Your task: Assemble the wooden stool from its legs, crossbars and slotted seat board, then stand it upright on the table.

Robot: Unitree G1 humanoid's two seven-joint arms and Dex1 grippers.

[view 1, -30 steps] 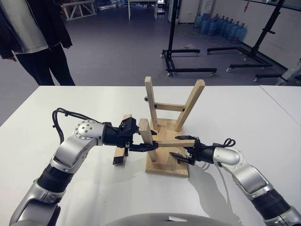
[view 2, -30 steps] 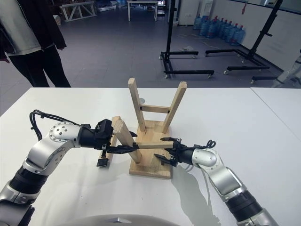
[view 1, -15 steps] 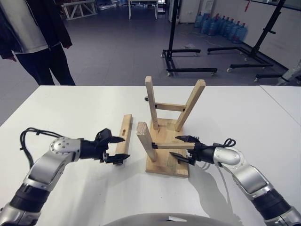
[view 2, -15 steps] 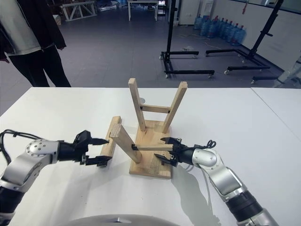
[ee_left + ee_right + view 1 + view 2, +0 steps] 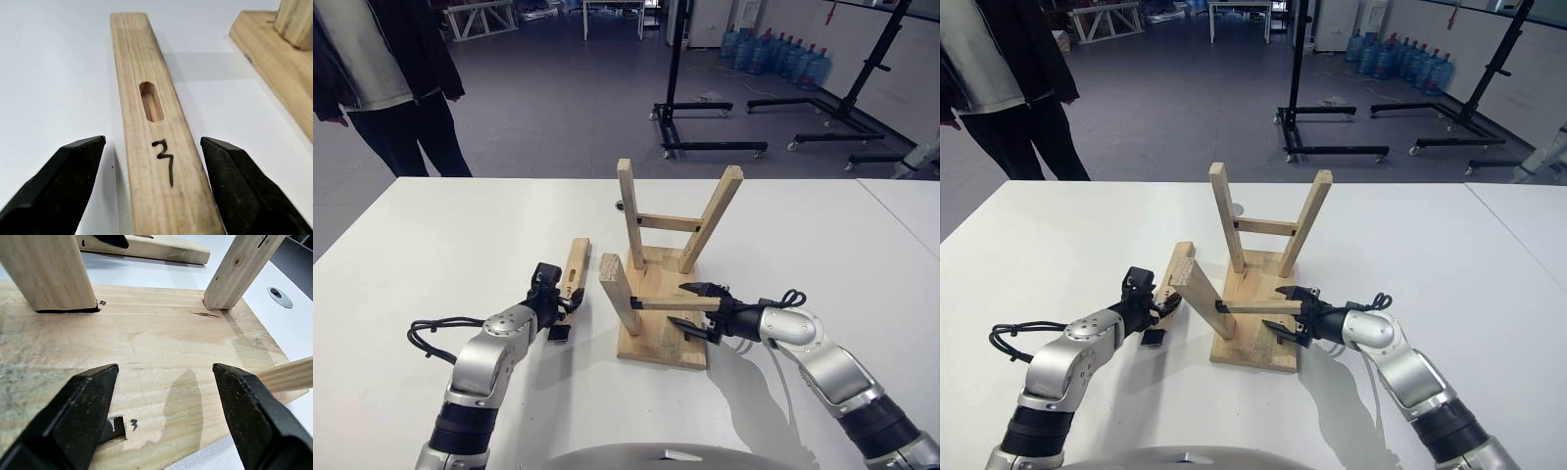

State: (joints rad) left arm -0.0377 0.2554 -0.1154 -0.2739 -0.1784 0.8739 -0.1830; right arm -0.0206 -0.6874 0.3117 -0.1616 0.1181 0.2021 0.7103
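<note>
Only hand-scrawled pen marks to read here

loose leg (image 5: 142,58) has what looks like a 3 inked just under its slot (image 5: 151,101); seat board (image 5: 161,347) has a couple of tiny black squiggles too, but they're too small to make out

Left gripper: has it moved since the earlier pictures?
Yes. The left gripper has drawn left, away from the seat board, and now straddles the loose leg.

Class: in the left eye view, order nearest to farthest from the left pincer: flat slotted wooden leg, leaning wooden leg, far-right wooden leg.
1. Flat slotted wooden leg, straddled by the left pincer.
2. Leaning wooden leg, just right.
3. Far-right wooden leg, behind.
</note>
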